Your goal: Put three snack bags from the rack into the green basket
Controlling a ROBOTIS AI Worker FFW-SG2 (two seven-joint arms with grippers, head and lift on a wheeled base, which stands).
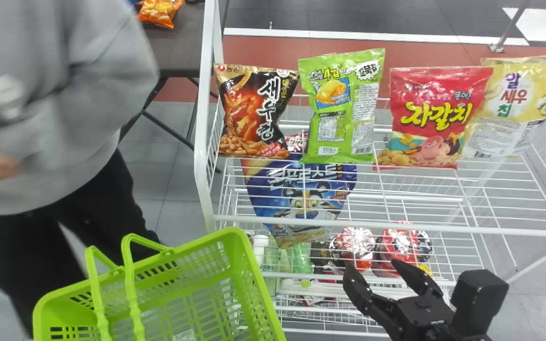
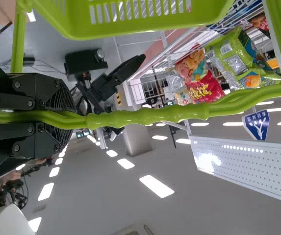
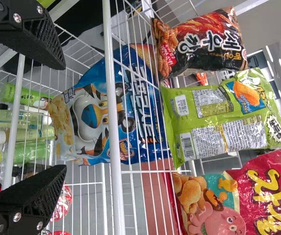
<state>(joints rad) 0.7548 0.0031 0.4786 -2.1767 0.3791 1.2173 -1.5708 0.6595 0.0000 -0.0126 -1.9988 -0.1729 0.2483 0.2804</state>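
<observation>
Four snack bags stand in a row on the rack's top shelf in the head view: black (image 1: 259, 111), green (image 1: 341, 106), red (image 1: 436, 118) and yellow (image 1: 514, 104). Below and in front of them, at lower right, the right gripper (image 1: 372, 266) is open with nothing between its fingers. In the right wrist view the gripper (image 3: 62, 117) faces the rack, short of the black bag (image 3: 204, 44) and green bag (image 3: 218, 117). The green basket (image 1: 249, 265) is at lower left. In the left wrist view, my left gripper (image 2: 74, 116) is shut on its handle (image 2: 150, 116).
The white wire rack (image 1: 396, 227) has a front rail between the right gripper and the bags. A blue bag (image 1: 301, 199) lies below the top shelf wires, with bottles (image 1: 268, 260) and red packs (image 1: 398, 241) lower down. A dark table (image 1: 178, 52) stands behind at left.
</observation>
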